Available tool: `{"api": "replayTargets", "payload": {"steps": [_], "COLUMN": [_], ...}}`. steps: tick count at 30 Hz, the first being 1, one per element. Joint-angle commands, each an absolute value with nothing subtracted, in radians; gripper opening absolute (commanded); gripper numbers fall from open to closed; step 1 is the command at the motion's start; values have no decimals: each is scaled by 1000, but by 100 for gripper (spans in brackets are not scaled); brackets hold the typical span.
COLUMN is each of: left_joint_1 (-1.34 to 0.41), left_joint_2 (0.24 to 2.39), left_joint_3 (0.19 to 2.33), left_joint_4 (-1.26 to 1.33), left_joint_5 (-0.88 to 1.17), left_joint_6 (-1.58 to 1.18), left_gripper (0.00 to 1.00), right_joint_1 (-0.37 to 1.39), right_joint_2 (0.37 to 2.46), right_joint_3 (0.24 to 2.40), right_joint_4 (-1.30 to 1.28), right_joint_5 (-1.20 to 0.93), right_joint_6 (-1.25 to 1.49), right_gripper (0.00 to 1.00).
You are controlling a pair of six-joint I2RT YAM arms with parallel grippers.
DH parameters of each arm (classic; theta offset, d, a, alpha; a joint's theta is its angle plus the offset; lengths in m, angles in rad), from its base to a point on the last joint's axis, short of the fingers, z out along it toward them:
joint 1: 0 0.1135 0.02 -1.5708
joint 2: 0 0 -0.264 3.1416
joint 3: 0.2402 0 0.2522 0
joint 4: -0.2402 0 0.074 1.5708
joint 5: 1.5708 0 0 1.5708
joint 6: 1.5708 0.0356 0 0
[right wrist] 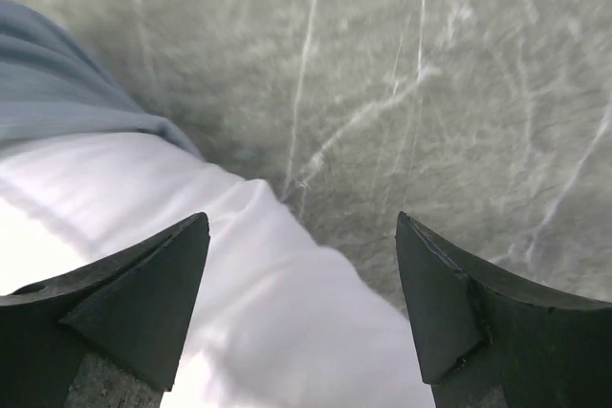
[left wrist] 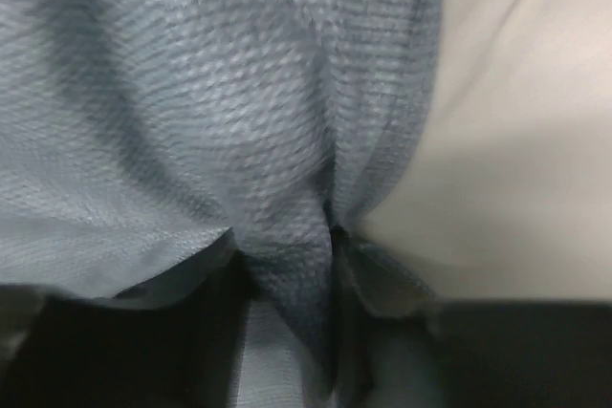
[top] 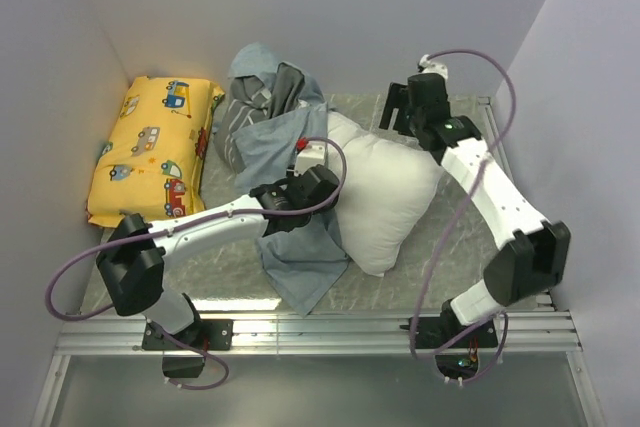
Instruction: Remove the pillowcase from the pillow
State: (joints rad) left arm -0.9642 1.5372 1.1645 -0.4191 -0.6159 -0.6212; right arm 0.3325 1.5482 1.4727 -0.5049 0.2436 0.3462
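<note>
Left tool (top: 300,159): we judge it clamped on a gathered fold of the blue-grey fabric. The wrist view shows cloth pinched into a ridge between its dark fingers (left wrist: 143,351).
Right tool (right wrist: 301,312): its fingers are apart and hold nothing. It hovers over the pillow's far corner, toward the far right corner of the bench (top: 225,265).
Pillowcase (top: 262,117): it is heaped at the far edge left of centre, with one flap trailing toward the near edge under the left arm.
Pillow (top: 385,197): it lies at mid-bench, mostly bare, with its left side touching the cloth.
Container: the pillowcase is the only one here. The pillow looks largely out of it, but we cannot tell whether its left edge is inside the opening.
Risk, drag: if that edge is caught, pulling the fold could haul the pillow along, because the right tool does not pin it.
Risk, slip: the clamped fold looks thin, so a hard tug could strip it from the fingers.
Risk, neighbour: the yellow cushion (top: 155,147) sits near the far left corner, just beside the heap. A leftward sweep could shove it.
</note>
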Motion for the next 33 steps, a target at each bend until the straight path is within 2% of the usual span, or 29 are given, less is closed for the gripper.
{"api": "replayTargets", "payload": {"steps": [1,4,7,10,12,17,18,21,22,23,24,26,33], "left_joint_1": [-965,-953,-943,-936,-920,-897,-896,-876,-868,-844,-824,-749,-494], "left_joint_2": [1532,1509,1514,1528,1520,1496,1493,1464,1450,1416,1398,1332,1155], "left_joint_3": [1203,1203,1226,1241,1238,1243,1244,1226,1215,1201,1186,1138,1071], "left_joint_4": [-462,-396,-387,-379,-355,-350,-354,-379,-383,-394,-396,-409,-414], "left_joint_5": [-718,-687,-663,-646,-609,-581,-586,-600,-603,-604,-604,-588,-529], "left_joint_6": [-658,-650,-644,-646,-647,-644,-644,-638,-638,-637,-637,-638,-632], "left_gripper": [34,10,0,0,0,1,1,0,1,1,1,0,0], "right_joint_1": [347,393,514,636,652,652,649,586,559,531,462,398,226], "right_joint_2": [1396,1217,1067,996,997,1130,1161,1267,1276,1269,1256,1207,1163], "right_joint_3": [1477,1318,1103,947,852,746,755,811,819,824,830,844,1003], "right_joint_4": [-528,-485,-415,-373,-342,-230,-226,-250,-262,-262,-267,-282,-402], "right_joint_5": [250,233,261,334,330,304,311,310,307,292,273,246,265], "right_joint_6": [354,386,432,489,514,538,540,526,516,511,506,486,446], "right_gripper": [86,86,87,89,92,91,88,40,32,14,8,0,0]}}
